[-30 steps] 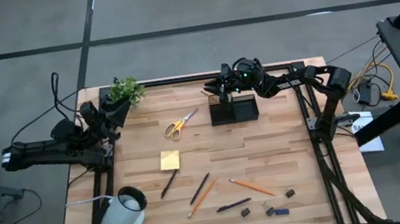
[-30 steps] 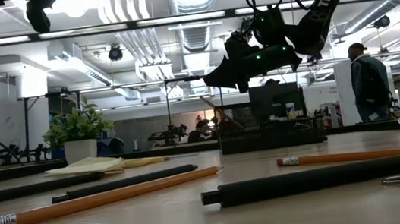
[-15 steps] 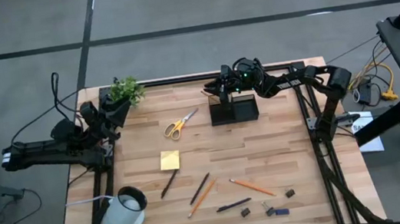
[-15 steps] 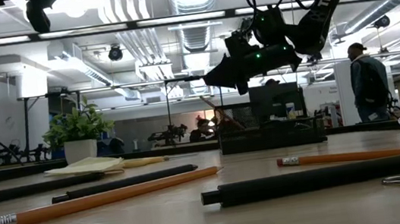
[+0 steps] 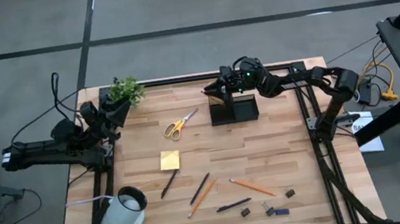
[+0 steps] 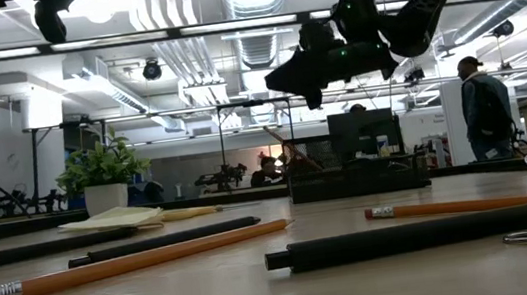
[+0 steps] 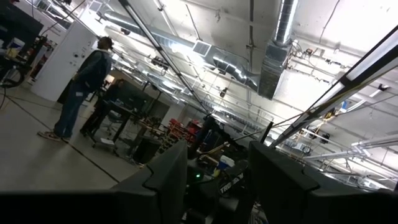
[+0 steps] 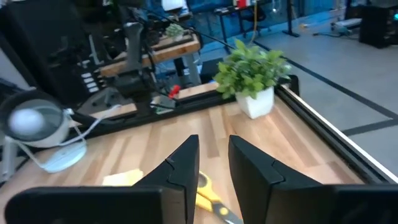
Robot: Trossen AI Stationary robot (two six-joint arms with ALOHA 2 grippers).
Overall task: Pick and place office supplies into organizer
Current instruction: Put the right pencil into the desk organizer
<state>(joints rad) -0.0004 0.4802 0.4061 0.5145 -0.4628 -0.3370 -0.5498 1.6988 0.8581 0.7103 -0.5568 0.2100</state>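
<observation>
Right tool (image 5: 216,88) hangs above the back of the desk (image 5: 283,155), over the far end of the black organizer (image 5: 234,110), its fingers (image 8: 186,165) parted with a narrow gap and nothing between them. From table height it (image 6: 296,71) sits well above the organizer (image 6: 358,178), clear of it. Left tool (image 5: 110,108) waits at the desk's left back corner, beside the small green plant (image 5: 126,89); its fingers (image 7: 165,180) are spread and empty, pointing out into the room where a person (image 7: 79,87) stands.

Yellow-handled scissors (image 5: 179,123) lie left of the organizer, near it but apart. A yellow sticky-note pad (image 5: 169,160) lies toward the middle of the desk. Nearer the front lie a dark pen (image 5: 168,183), a second dark pen beside an orange pencil (image 5: 201,197), another orange pencil (image 5: 252,187), a third dark pen (image 5: 233,205) and a few small dark bits (image 5: 277,211). A white desk lamp stands at the front left.
</observation>
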